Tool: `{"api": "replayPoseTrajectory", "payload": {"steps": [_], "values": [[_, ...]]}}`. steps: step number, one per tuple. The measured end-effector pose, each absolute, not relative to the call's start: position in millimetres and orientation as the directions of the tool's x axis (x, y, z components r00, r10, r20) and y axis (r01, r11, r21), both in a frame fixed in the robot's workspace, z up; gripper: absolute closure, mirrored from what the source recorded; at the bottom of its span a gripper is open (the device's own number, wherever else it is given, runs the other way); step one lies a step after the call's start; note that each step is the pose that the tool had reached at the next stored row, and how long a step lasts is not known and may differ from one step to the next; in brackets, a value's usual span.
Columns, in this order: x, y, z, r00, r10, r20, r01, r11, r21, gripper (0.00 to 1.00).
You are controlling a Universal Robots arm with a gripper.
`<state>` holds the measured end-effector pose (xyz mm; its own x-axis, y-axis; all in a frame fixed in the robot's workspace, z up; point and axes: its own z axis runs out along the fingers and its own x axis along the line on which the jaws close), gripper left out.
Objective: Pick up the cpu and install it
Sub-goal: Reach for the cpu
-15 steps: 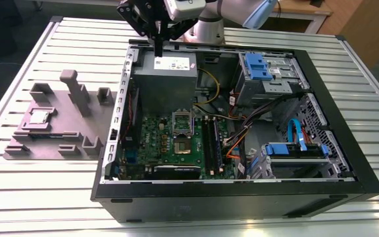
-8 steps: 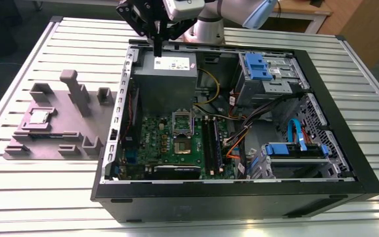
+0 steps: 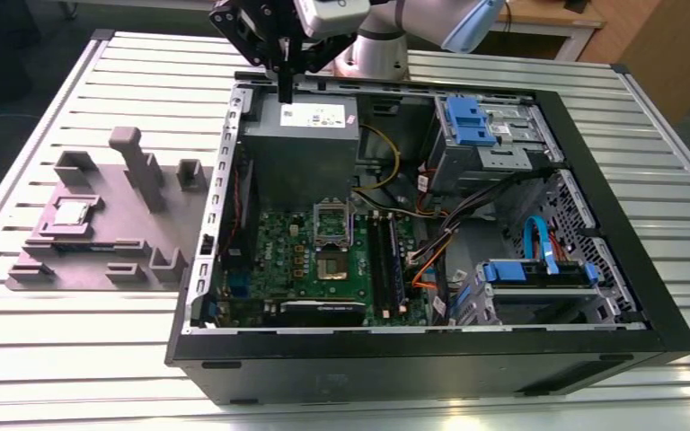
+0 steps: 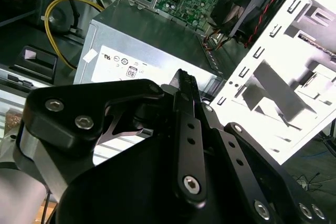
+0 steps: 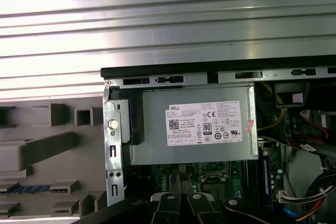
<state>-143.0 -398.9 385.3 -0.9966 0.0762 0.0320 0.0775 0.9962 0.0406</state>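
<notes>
The cpu [image 3: 73, 212], a small flat square chip with a silvery-grey metal top and a thin pale rim, lies flat in a shallow recess of a grey-mauve moulded fixture block [image 3: 93, 269] with upright posts and pockets. The block sits on the ribbed, silvery aluminium surface [image 3: 33, 99], towards the exterior view's left. Nothing touches the chip. Just beside the block, on the exterior view's right, stands a large black open-sided computer case [image 3: 441, 359]. Inside it a green motherboard [image 3: 276, 242] lies flat, and a shiny rectangular metal socket frame [image 3: 331, 215] stands tilted up at the middle of the board. Behind the board, at the far end of the case, sits a big grey metal power supply box [image 3: 303, 144] with a white label on top, seen in both wrist views [image 4: 152, 40] [image 5: 194, 145]. The black end effector [image 3: 285, 94] hangs over the far edge of that box, well apart from the chip. Its two slim fingers [image 4: 185, 90] are pressed together into a narrow blade with nothing between them, and their tips point down at the labelled top without clearly touching it. In the first wrist view the ribbed surface runs beyond the case wall.
</notes>
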Motion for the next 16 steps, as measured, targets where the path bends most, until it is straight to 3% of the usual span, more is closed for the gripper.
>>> {"api": "replayPoseTrajectory", "payload": {"steps": [16], "values": [[-156,-399,385,-0.997,0.076,0.032,0.077,0.996,0.041,0.90]]}}
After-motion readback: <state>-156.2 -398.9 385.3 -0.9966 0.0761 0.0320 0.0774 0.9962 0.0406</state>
